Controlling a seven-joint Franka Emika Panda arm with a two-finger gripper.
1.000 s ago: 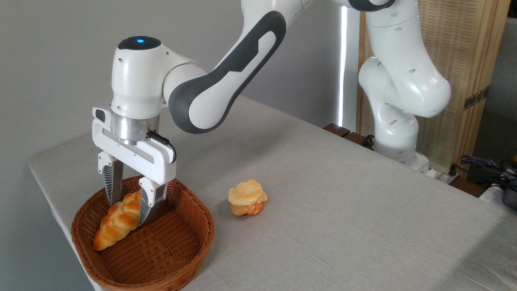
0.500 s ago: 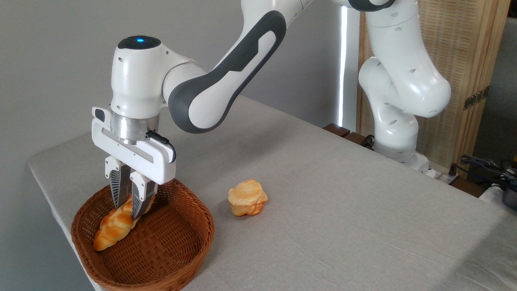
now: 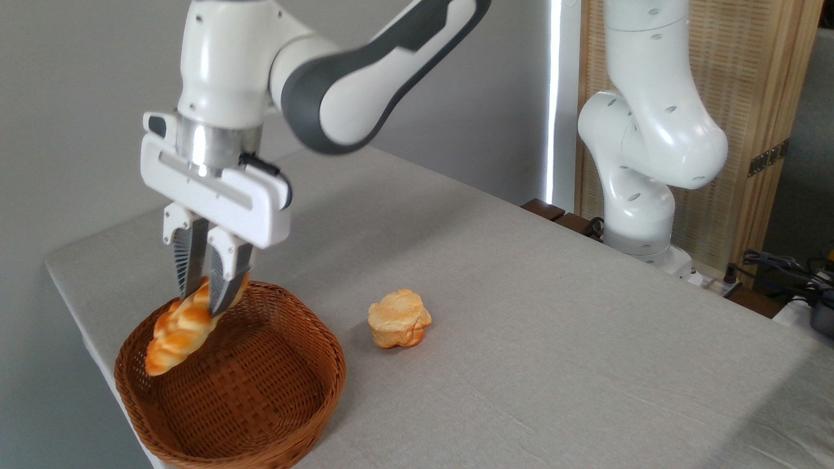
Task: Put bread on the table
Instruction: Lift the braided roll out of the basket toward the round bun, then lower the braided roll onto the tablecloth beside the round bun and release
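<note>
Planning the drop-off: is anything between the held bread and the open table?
The claw holds the bread above the basket; its right rim lies on the way. The bun sits beyond it; bare table lies around that.

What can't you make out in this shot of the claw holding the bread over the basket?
- Bread: its upper end is hidden behind the claw fingers.
- Basket: near rim cut off by the bottom edge.
- Arm: upper links cut off by the top edge.
- Table: right end runs out of frame.
</note>
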